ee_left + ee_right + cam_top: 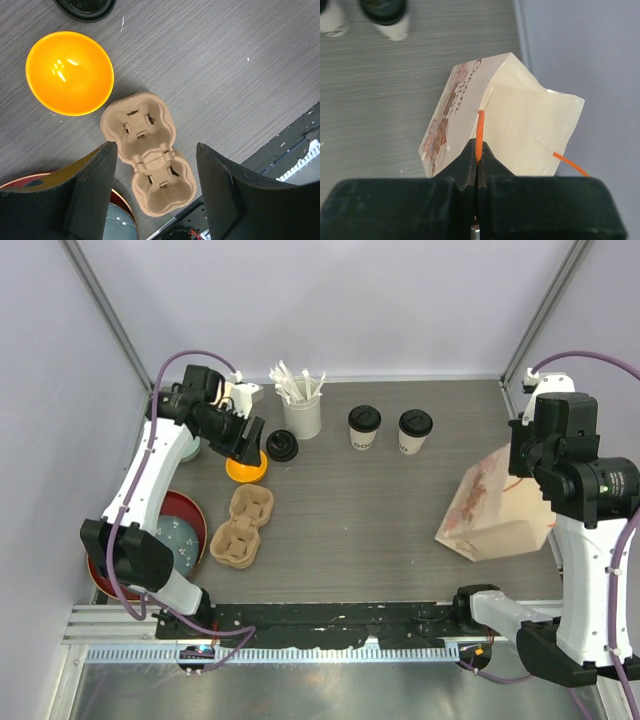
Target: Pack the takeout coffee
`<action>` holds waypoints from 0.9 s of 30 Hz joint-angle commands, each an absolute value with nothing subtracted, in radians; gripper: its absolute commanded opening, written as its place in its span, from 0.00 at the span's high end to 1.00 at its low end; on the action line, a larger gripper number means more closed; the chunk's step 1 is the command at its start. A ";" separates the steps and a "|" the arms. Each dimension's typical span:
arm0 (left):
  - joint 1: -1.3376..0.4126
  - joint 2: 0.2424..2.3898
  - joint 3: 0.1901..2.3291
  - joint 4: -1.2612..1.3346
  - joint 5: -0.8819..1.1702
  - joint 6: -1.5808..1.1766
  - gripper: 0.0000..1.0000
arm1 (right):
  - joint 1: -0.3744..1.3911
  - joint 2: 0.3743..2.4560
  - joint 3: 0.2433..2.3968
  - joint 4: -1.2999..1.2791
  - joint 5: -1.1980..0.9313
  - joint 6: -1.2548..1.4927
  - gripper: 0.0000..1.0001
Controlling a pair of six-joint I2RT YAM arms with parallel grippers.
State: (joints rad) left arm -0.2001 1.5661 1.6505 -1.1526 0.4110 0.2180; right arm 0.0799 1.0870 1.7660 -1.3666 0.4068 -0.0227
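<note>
Takeout coffee cups [364,427] are standing side by side near the far edge in the top view, and I'm thinking they're tall enough to tip on a clumsy grab. Left wrist: left gripper [156,152] is hovering spread over the cardboard carrier [144,131], which could skid if bumped. Right wrist: right gripper [479,157] is pinching the paper bag [525,117] by its orange handle [480,130]; thin cord, might slip. Cups are looking white, black-lidded, upright.

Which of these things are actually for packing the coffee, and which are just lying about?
For the job: lidded coffee cup, second lidded coffee cup, cardboard cup carrier, paper bag gripped by the right tool.

Lying about: orange bowl, loose black lid, cup of stirrers, red dish.
</note>
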 commanded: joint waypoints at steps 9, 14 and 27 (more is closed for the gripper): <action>-0.195 1.528 1.651 -1.170 0.382 0.259 0.31 | 0.330 1.094 1.686 -1.176 -0.167 -0.176 0.99; -0.190 1.539 1.646 -1.173 0.364 0.262 0.31 | 0.469 1.130 1.687 -0.999 -0.181 -0.234 0.99; -0.147 1.531 1.589 -1.203 0.304 0.305 0.29 | 0.762 1.343 1.678 -0.911 -0.270 -0.641 0.99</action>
State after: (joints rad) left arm -0.1555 1.5467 1.6268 -1.1728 0.3370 0.2634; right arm 0.7040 1.2907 1.6676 -0.9585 -0.2211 -0.4812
